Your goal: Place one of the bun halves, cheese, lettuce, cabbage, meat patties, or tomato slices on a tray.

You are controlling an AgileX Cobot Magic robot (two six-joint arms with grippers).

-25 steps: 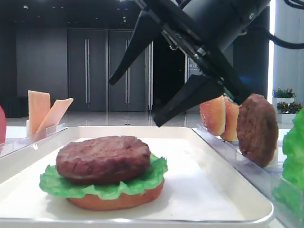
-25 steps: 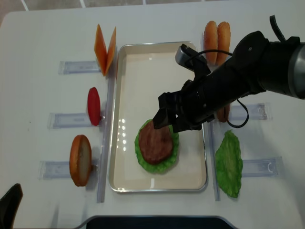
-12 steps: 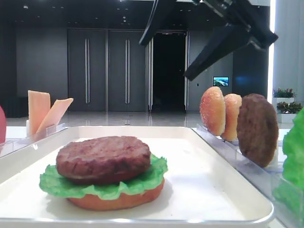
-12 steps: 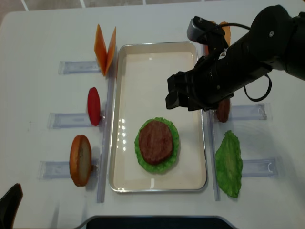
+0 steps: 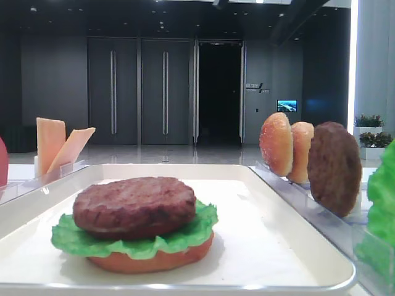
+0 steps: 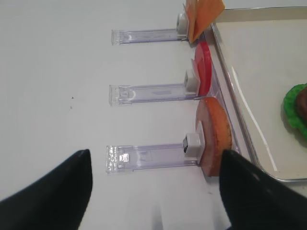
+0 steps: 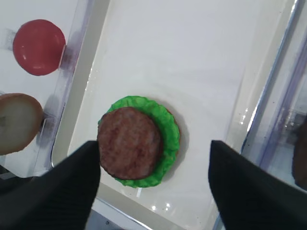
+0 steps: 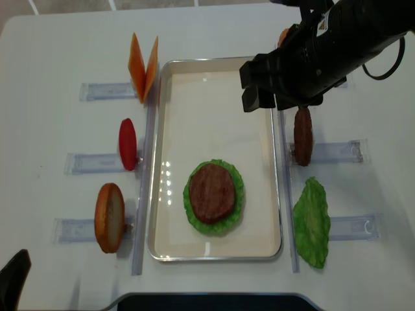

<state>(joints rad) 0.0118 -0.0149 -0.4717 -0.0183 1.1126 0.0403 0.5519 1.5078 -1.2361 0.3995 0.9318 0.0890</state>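
Observation:
On the white tray (image 8: 214,84) lies a stack: an orange bun base (image 5: 148,262), a green lettuce (image 8: 237,194) leaf and a brown meat patty (image 8: 211,193) on top. My right gripper (image 8: 254,86) hangs open and empty high over the tray's far right part. In the right wrist view the right gripper (image 7: 156,191) looks down on the patty (image 7: 129,143) from well above. My left gripper (image 6: 153,196) stands open over the table beside a bun half (image 6: 216,129) upright in its holder.
Left of the tray stand cheese slices (image 8: 142,65), a tomato slice (image 8: 128,144) and the bun half (image 8: 109,217) in clear holders. On the right are a second patty (image 8: 303,136), a loose lettuce leaf (image 8: 312,223) and two buns (image 5: 276,143), largely hidden under the arm from above.
My right gripper, open, has lifted away from the stack and drawn back toward the tray's far right corner, leaving the low front view. The patty stays on the lettuce.

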